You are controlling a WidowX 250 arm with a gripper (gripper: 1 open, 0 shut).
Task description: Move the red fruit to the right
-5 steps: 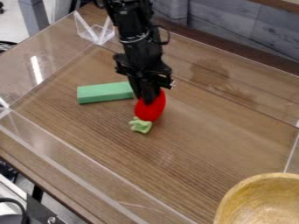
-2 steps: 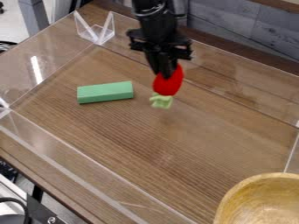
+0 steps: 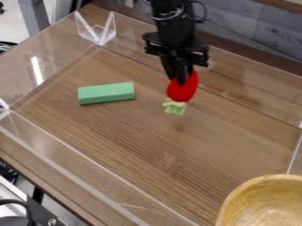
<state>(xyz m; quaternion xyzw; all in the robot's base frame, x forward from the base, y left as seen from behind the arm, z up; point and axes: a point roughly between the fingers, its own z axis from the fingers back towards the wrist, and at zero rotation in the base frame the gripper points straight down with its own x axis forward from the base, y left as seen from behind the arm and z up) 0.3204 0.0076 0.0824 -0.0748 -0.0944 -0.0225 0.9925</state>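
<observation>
The red fruit (image 3: 181, 90), a small toy strawberry with a pale green leafy cap pointing down, hangs just above the wooden table near its middle. My gripper (image 3: 181, 81) comes down from above and is shut on the strawberry's upper end. The black fingers (image 3: 174, 65) cover the top of the fruit. The leafy cap is close to the wood; I cannot tell whether it touches.
A flat green rectangular block (image 3: 106, 93) lies to the left of the strawberry. Clear plastic walls (image 3: 48, 62) ring the wooden table (image 3: 177, 168). A tan bowl (image 3: 266, 203) sits at the bottom right corner.
My gripper has carried the strawberry to the right and slightly away from the green block. The block has stayed in place.
</observation>
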